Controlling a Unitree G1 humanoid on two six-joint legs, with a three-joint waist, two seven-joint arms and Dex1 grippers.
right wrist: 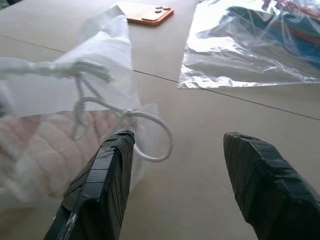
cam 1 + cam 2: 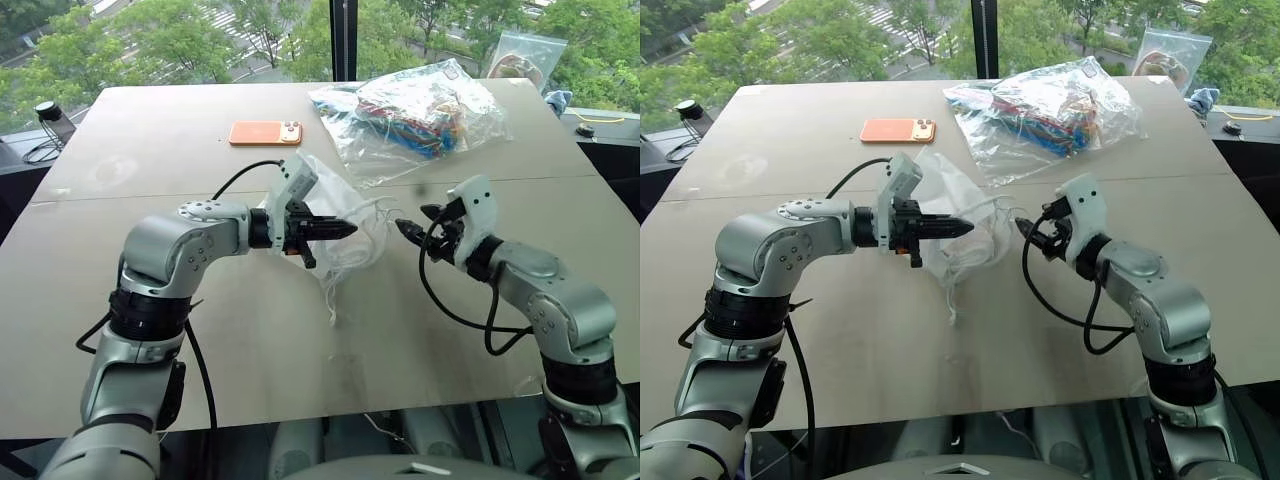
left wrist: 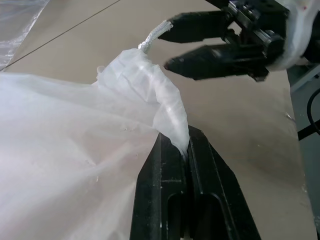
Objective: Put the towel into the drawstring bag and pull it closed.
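The drawstring bag (image 2: pixel 345 212) lies mid-table as a translucent white pouch. My left gripper (image 2: pixel 350 230) is shut on the gathered fabric at its mouth (image 3: pixel 170 107). In the right wrist view the towel (image 1: pixel 35 150) shows through the bag's wall as ribbed cream cloth, so it is inside. The white cord (image 1: pixel 150 125) trails out of the mouth in a loop, and a loose strand (image 2: pixel 332 300) hangs down onto the table. My right gripper (image 2: pixel 413 219) stands open just right of the bag's mouth, facing the left gripper. The cord loop lies against one of its fingers (image 1: pixel 107 170), with nothing gripped between them.
An orange phone (image 2: pixel 265 132) lies behind the bag. A crinkly clear bag of colourful cables (image 2: pixel 415 115) sits at the back right, and a small clear zip bag (image 2: pixel 525 55) leans at the far right corner. The table (image 2: pixel 300 370) has bare room in front of both grippers.
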